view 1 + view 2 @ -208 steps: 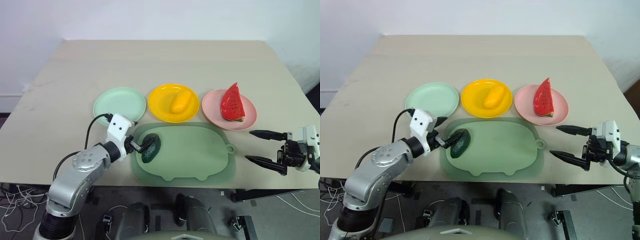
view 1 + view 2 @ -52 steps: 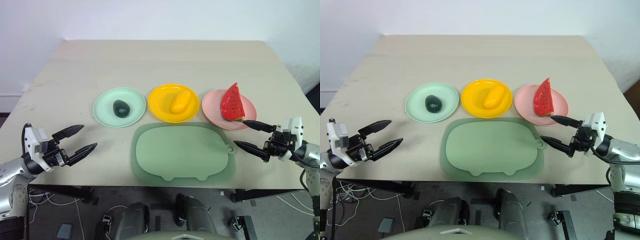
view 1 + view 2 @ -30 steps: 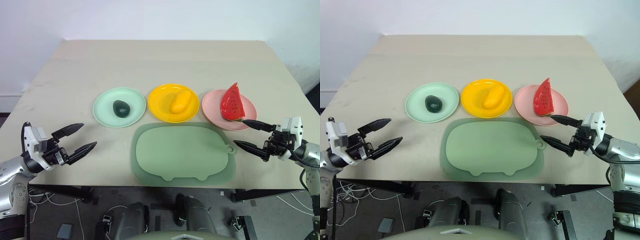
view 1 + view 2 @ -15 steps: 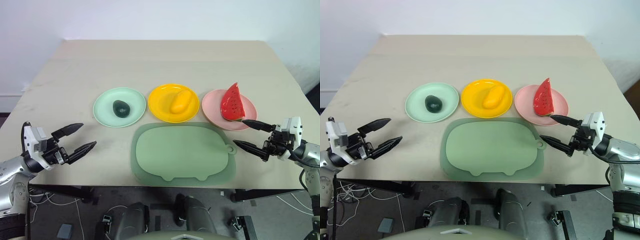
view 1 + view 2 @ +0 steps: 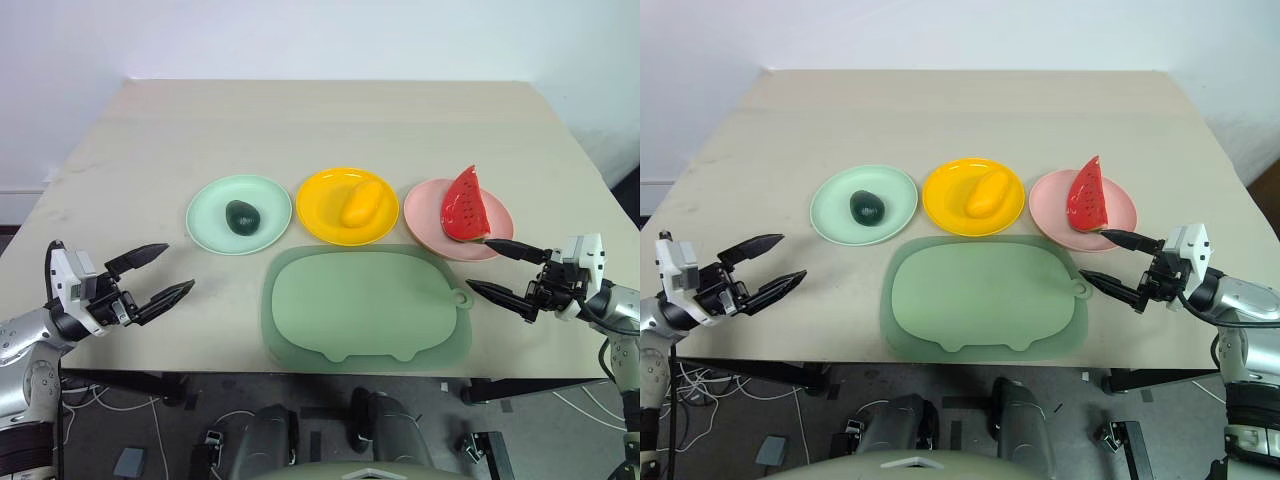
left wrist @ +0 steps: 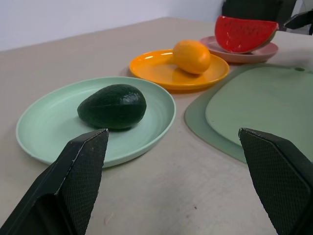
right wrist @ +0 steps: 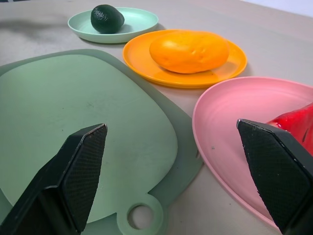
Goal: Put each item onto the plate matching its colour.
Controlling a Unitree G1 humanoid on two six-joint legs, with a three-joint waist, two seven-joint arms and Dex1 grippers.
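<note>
Three items plated: avocado (image 5: 240, 215) on mint plate (image 5: 206, 216), mango (image 5: 362, 203) on yellow plate (image 5: 318, 207), watermelon wedge (image 5: 464, 206) on pink plate (image 5: 424, 215). Left gripper (image 5: 165, 275), right gripper (image 5: 496, 270): jaws wide, empty, near table's front corners. Sorting appears complete; nothing left to pick.

You get bright, even overhead light; the beige wooden desk (image 5: 330, 130) shows only soft, short shadows and no glare. Head views are sharp; wrist views blur slightly far off.

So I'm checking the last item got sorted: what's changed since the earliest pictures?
The left gripper let go of the avocado, now on the mint green plate instead of the mat, and drew back open. Mango, watermelon wedge unchanged.
</note>
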